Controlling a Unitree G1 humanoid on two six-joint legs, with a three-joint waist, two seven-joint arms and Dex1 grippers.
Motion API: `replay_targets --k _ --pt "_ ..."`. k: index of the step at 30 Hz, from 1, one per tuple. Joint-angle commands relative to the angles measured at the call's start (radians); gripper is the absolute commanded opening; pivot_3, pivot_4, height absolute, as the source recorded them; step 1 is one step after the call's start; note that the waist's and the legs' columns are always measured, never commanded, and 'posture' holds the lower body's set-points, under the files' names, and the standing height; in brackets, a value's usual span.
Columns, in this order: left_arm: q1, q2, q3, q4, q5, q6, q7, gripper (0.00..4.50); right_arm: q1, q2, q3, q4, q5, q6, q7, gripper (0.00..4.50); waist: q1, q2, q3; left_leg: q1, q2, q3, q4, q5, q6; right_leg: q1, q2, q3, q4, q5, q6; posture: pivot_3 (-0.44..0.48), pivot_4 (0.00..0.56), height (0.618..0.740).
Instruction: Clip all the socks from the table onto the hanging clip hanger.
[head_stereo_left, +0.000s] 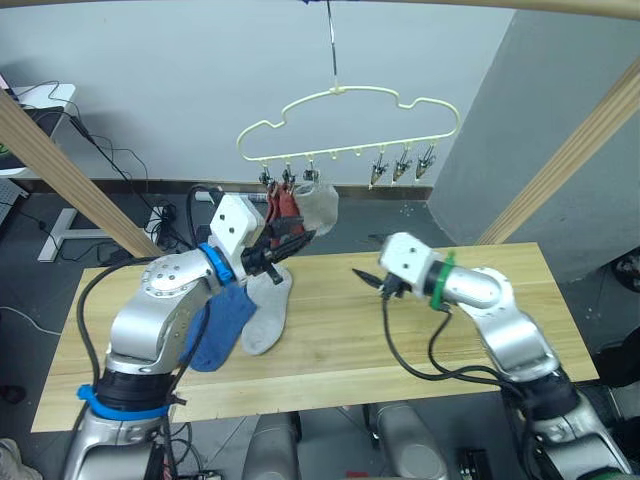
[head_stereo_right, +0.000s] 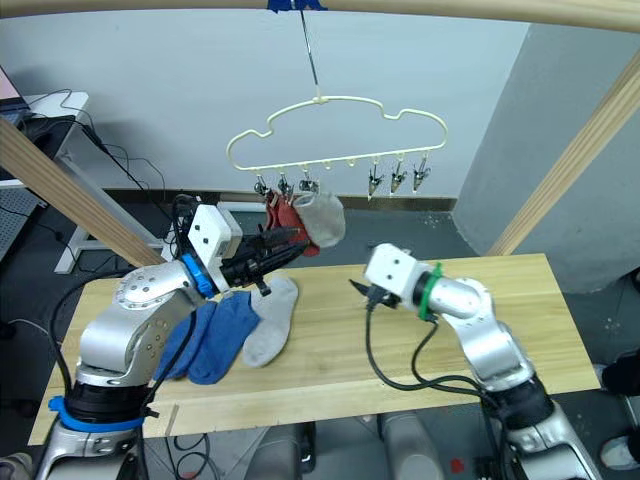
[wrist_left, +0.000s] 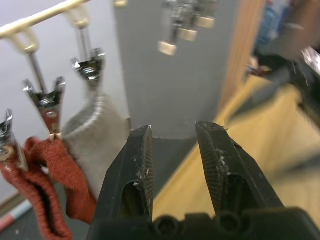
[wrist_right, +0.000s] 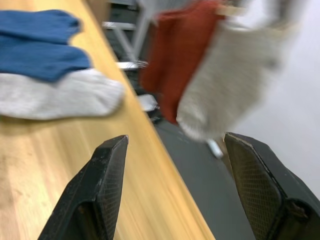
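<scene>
The clip hanger (head_stereo_left: 338, 90) hangs on its hook above the table's far edge. Two rust red socks (head_stereo_left: 283, 208) and a light grey sock (head_stereo_left: 318, 205) are clipped side by side to its left clips; three clips (head_stereo_left: 402, 165) on its right hang bare. On the table (head_stereo_left: 350, 350) lie a grey sock (head_stereo_left: 268, 310) and two blue socks (head_stereo_right: 215, 335), left of centre. My left gripper (head_stereo_left: 295, 240) is open and holds nothing, just beside the hanging socks. My right gripper (head_stereo_left: 365, 278) is partly open over the table's middle, pointing toward the socks.
Slanted wooden frame poles stand at the left (head_stereo_left: 70, 175) and right (head_stereo_left: 570, 155), with a top pole carrying the hook. A black cable (head_stereo_left: 410, 350) droops from my right arm onto the table. A white desk (head_stereo_left: 45, 100) and floor cables sit behind on the left.
</scene>
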Motion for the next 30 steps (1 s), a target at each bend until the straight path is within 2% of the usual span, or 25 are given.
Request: replay_targets --k 1,8,11,13,26,30 --pt "-0.036 0.027 -0.011 -0.045 -0.023 -0.027 -0.073 1.52 -0.036 0.051 -0.091 -0.131 0.081 0.155 -0.052 3.18 -0.003 0.000 0.000 0.000 0.000 0.000 0.000 0.000 0.000 0.000 0.000 0.000 0.000 0.000 0.000 -0.206 0.266 0.740" --pt "-0.118 0.004 -0.023 -0.014 -0.021 -0.030 -0.091 1.52 -0.135 0.152 -0.159 -0.133 0.157 0.288 -0.160 3.18 -0.003 0.000 0.000 0.000 0.001 0.000 0.000 0.003 0.000 0.000 0.002 0.000 0.000 0.000 0.000 -0.205 0.268 0.740" --pt "-0.129 -0.005 -0.021 -0.014 -0.023 -0.021 -0.090 1.52 -0.164 0.178 -0.172 -0.117 0.187 0.326 -0.190 2.58 -0.003 0.000 0.000 0.000 0.000 0.000 -0.001 0.003 0.000 -0.001 0.001 0.000 0.000 0.000 -0.001 -0.203 0.269 0.740" --pt "-0.130 -0.009 -0.021 -0.012 -0.021 -0.021 -0.090 1.52 -0.180 0.191 -0.176 -0.099 0.198 0.346 -0.211 1.90 -0.003 0.000 0.000 0.000 0.000 0.000 -0.002 0.003 0.000 -0.001 0.001 0.000 0.000 0.000 -0.001 -0.200 0.269 0.740" --pt "-0.149 -0.012 -0.008 -0.009 -0.045 0.002 -0.105 1.52 -0.304 0.244 -0.182 0.067 0.215 0.400 -0.348 1.90 -0.003 0.000 0.000 0.000 0.000 0.000 -0.002 0.003 0.000 -0.001 0.001 0.000 0.000 0.000 -0.001 -0.196 0.265 0.740" --pt "-0.167 -0.008 0.013 -0.002 -0.095 0.040 -0.117 1.52 -0.333 0.249 -0.178 0.116 0.216 0.380 -0.354 1.90 -0.004 0.000 0.000 -0.001 0.001 0.000 -0.002 0.003 0.000 -0.001 0.001 0.000 0.000 0.001 -0.001 -0.195 0.265 0.740"
